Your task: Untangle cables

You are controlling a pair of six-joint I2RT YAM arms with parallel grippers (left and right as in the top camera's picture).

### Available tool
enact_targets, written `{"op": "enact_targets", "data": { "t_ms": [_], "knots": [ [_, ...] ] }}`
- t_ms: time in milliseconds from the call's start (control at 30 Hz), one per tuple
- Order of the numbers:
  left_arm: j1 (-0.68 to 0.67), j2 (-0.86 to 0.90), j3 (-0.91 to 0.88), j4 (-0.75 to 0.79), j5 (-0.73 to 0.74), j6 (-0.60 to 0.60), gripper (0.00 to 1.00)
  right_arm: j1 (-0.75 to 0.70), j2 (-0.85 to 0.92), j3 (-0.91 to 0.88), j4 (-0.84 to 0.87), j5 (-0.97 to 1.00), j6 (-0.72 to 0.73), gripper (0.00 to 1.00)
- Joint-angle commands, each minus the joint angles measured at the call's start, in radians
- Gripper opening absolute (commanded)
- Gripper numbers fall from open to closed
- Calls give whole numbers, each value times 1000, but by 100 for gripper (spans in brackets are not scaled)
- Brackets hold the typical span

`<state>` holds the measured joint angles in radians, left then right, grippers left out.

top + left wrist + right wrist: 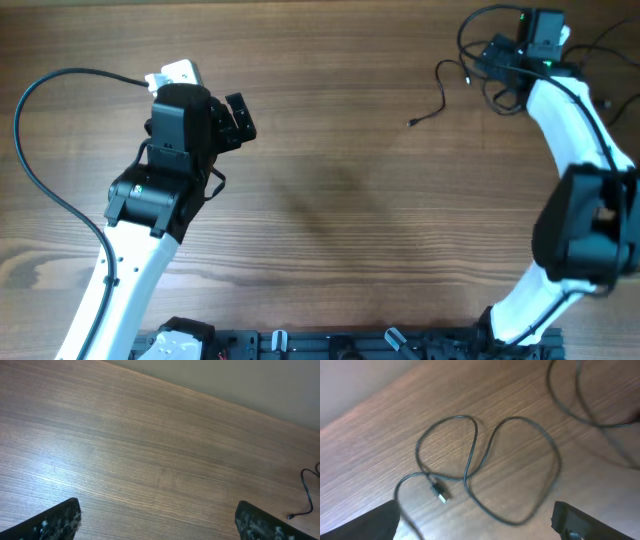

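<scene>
The cables (440,92) are thin black cords lying in loops at the table's far right corner, with one plug end (412,122) trailing toward the middle. In the right wrist view one cable (485,455) curls in loops on the wood, its silver-tipped plug (440,494) lying near the left jaw. My right gripper (477,527) is open and empty just above these loops; it also shows in the overhead view (490,58). My left gripper (240,115) is open and empty over bare wood at the left, far from the cables (306,492).
The table's far edge (210,395) runs close behind the left gripper's view. More thin cord strands (605,40) lie behind the right arm at the corner. The arm bases sit at the front edge (350,345).
</scene>
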<state>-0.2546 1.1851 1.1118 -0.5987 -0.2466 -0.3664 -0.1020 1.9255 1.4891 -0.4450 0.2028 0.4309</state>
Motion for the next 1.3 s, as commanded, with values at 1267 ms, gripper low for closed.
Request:
{"op": "enact_targets", "data": {
  "t_ms": [1267],
  "knots": [
    [6, -144, -347, 285, 101, 19, 100, -2, -550, 8, -380, 6, -64, 100]
  ]
}}
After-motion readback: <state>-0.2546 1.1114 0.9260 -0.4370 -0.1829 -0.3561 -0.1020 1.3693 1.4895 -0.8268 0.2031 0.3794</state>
